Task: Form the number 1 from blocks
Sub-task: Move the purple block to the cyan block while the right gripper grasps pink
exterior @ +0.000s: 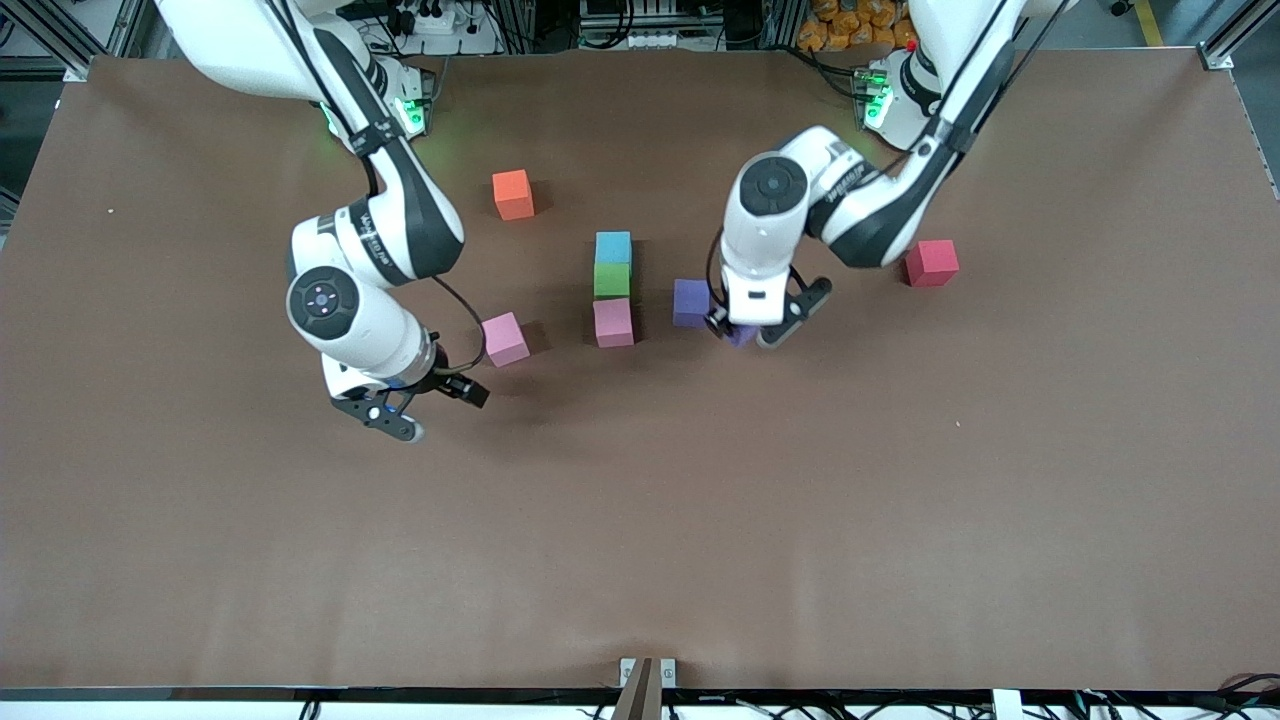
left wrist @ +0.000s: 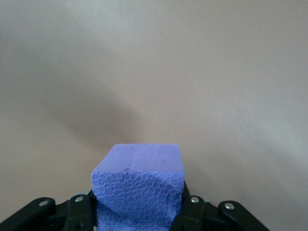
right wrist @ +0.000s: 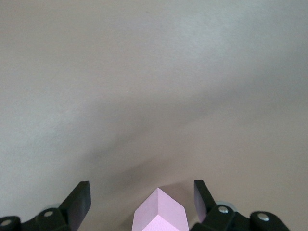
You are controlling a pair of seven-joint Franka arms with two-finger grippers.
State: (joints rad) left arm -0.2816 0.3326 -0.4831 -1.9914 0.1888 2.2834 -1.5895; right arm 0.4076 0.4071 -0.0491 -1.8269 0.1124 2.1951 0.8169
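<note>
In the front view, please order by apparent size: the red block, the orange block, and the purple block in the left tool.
1-2. Red block and orange block: look alike, no ranking.
3. Held purple block: smallest, mostly hidden by the left tool.

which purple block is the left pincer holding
The purple block between the left pincer's fingers, mostly hidden under it in the front view. The other purple block sits free on the table beside it, toward the stacked column.
</note>
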